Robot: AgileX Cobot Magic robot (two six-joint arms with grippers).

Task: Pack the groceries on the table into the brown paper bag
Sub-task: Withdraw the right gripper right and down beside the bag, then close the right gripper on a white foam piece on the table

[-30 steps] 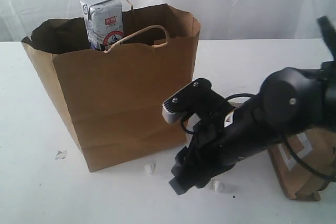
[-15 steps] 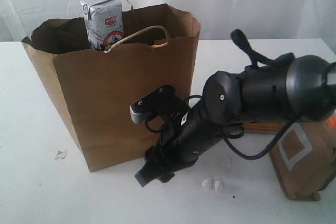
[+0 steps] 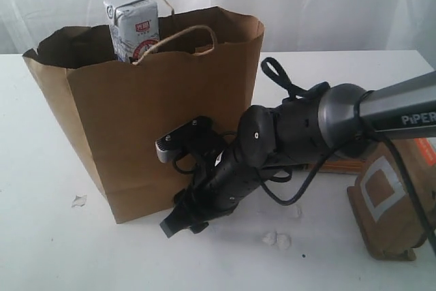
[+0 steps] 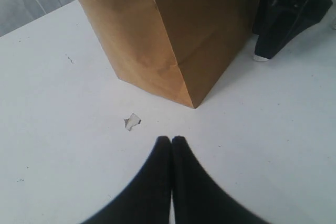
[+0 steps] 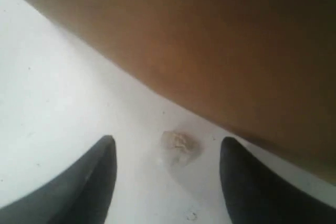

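Reaching low across the middle of the exterior view, the right gripper sits at the foot of the tall creased brown kraft paper bag with twisted loop handles, at the bag's five o'clock. The bag stands on the large flat white tabletop, and a small white-blue carton pokes out of its mouth at twelve o'clock. A brown pouch with orange label sits on the table at the bag's four o'clock, well apart and cut by the frame edge, with small white crumbs between bag and pouch. In the left wrist view the left gripper is pressed fully closed on nothing, above bare table near the bag's corner and a white paper scrap. In the right wrist view the right gripper's jaws stand apart and empty, a white crumb on the table between them and the bag's wall just beyond. That crumb is no grocery, so I judge the better move is to leave the jaws apart, lift clear without nudging the bag, and swing to the pouch. What else the bag holds is hidden, another brown-orange pack shows partly behind the right arm, and the blur leaves it unclear whether the fingers touch the table.
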